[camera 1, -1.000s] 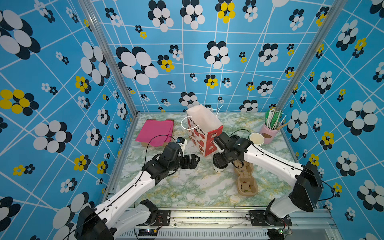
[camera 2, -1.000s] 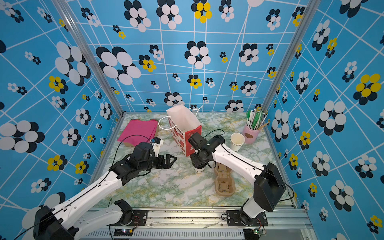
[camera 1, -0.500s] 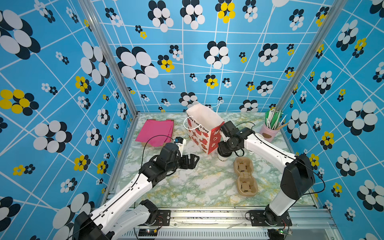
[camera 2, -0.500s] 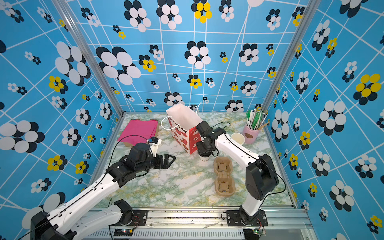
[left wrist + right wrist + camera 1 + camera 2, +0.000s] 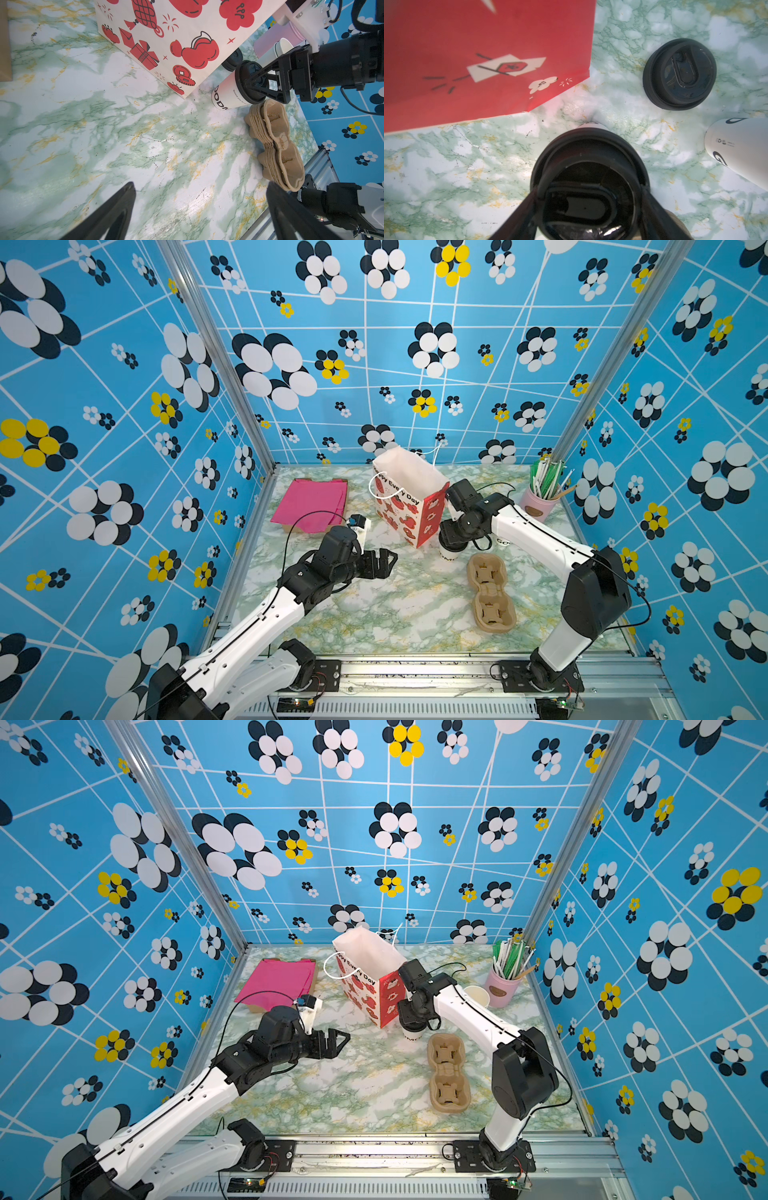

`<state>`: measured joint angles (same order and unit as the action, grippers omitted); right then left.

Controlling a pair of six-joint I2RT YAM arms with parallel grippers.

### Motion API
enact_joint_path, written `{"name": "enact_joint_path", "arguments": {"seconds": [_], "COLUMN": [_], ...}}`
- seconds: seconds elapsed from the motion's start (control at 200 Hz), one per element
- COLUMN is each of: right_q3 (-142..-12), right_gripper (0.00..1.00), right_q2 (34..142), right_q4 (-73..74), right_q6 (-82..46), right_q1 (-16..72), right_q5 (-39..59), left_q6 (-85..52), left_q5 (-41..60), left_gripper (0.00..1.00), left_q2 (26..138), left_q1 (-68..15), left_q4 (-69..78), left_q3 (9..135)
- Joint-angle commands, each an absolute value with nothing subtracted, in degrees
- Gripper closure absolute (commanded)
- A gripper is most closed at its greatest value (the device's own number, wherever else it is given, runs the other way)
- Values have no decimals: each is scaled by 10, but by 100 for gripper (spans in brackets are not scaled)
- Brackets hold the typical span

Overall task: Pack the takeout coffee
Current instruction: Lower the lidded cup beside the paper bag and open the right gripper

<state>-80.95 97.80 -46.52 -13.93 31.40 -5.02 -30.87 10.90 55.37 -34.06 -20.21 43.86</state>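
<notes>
Black plastic is all the right tool [image 5: 590, 188] has hold of. Its two jaws are pinched against the rim of the sip lid [image 5: 583, 145], and the white paper body of the takeout coffee [image 5: 227, 95] below them is untouched.

The cup is directly under the tool, just beside the red corner of the paper bag [image 5: 409, 506] but outside it. It is also close to the end of the brown cup carrier [image 5: 490, 593]. Its base rests on the bench [image 5: 395, 614].

The worry, I think, is that lid: on a lift it could pop off and drop the cup. The bag is light and nothing steadies it, since the left tool [image 5: 384, 562] hovers wide open, well apart. A brush against the bag's rim could tip it. A loose black lid [image 5: 679, 73] lies near.
</notes>
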Motion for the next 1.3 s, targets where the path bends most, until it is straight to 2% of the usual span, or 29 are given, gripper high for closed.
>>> {"name": "enact_joint_path", "arguments": {"seconds": [0.0,0.455,0.6,1.054,1.294], "right_q3": [-827,-836,-841,-851,-961], "right_gripper": [28,10,8,10,16], "right_q2": [988,975,955,802,837], "right_q4": [-477,-490,-494,-469,-469], "right_q6": [-135,-128,-122,-53,-33], "right_q1": [311,310,310,310,343], "right_q5": [-37,-28,-22,-47,-2], "left_q6": [-309,-314,-315,-314,-321], "left_q5": [109,108,108,95,87], "left_gripper": [1,1,1,1,1], "left_q2": [548,542,540,518,500], "left_q1": [-334,-333,-333,-332,-332], "left_q4": [-212,-207,-209,-203,-199], "left_q3": [431,422,420,415,408]}}
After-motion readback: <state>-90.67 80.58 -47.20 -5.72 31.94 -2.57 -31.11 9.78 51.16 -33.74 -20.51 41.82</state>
